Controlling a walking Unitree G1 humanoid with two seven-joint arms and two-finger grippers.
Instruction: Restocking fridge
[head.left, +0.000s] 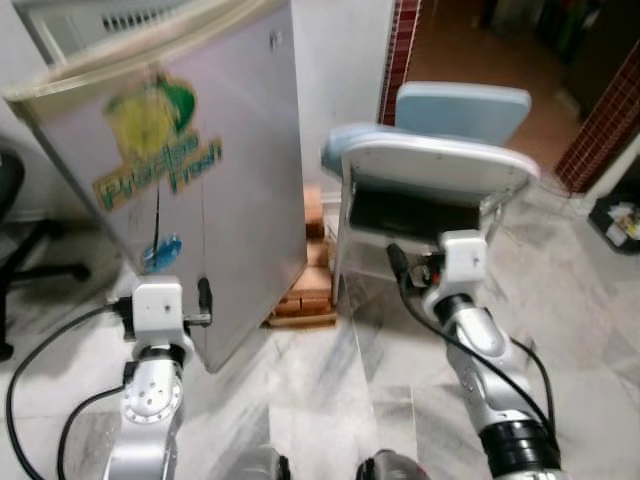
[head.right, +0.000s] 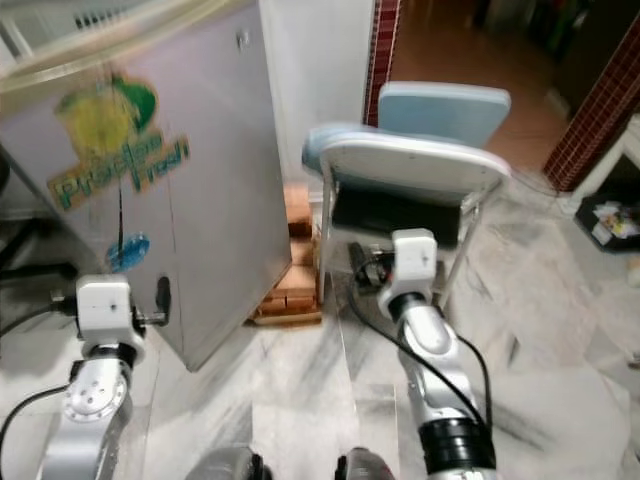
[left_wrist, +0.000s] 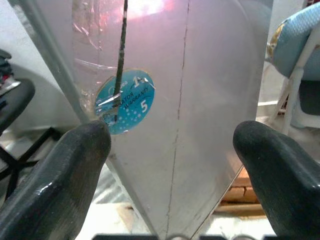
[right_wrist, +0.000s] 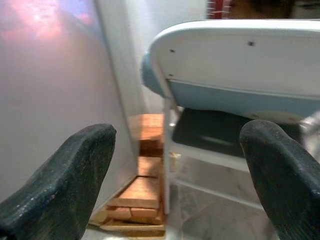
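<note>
Two spread grippers are held out, the right gripper before a white chair and the left gripper (left_wrist: 170, 165) before a silver fridge (head.left: 200, 180); its blurred green-yellow logo (head.left: 160, 150) is barely legible, its top cropped.

The floor (head.left: 320, 400) is pale marble tile with grey veining, glossy under soft light. A white wall (head.left: 340, 60) rises at the back, and beside it stands a column of dark red brick tile (head.left: 400, 50), with another brick-tiled edge (head.left: 605, 125) farther to the right. Between them an opening leads to a dim room with an orange-brown floor (head.left: 500, 60). A white-framed chair with light blue cushions (head.left: 440, 150) stands against the wall, a dark shelf under its seat. Just beside it a stack of orange bricks (head.left: 310, 285) rests on the floor. On the far left is a black office chair (head.left: 20, 250).
</note>
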